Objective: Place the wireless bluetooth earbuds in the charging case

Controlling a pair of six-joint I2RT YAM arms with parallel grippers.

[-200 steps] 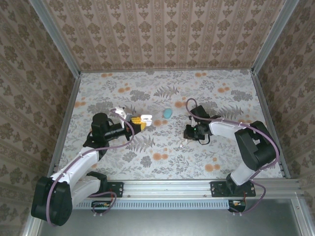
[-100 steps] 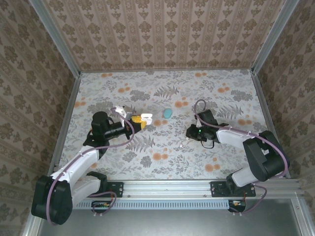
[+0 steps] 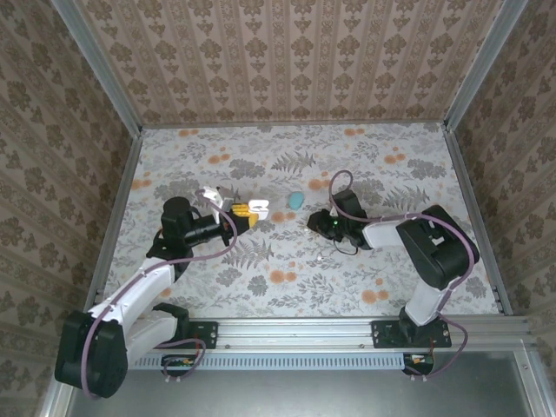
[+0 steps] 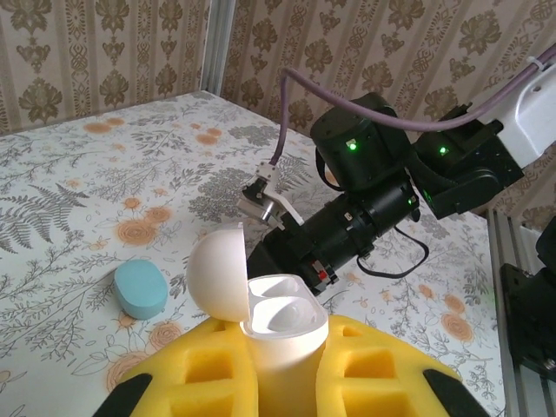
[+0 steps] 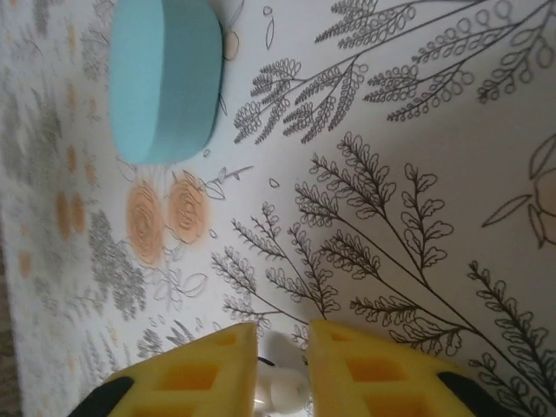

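Left gripper (image 4: 282, 356) clamps the glossy white charging case (image 4: 280, 313), lid up, above open floral tabletop (image 4: 78, 182). Right gripper (image 5: 282, 347)'s yellow foam pads (image 5: 213, 365) flank a tiny white earbud (image 5: 280, 395); grip unclear.

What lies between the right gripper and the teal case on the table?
Bare flowered table, nothing else, as the right wrist view shows. The teal case sits apart from the right gripper, which has a whitish earbud between its fingers.
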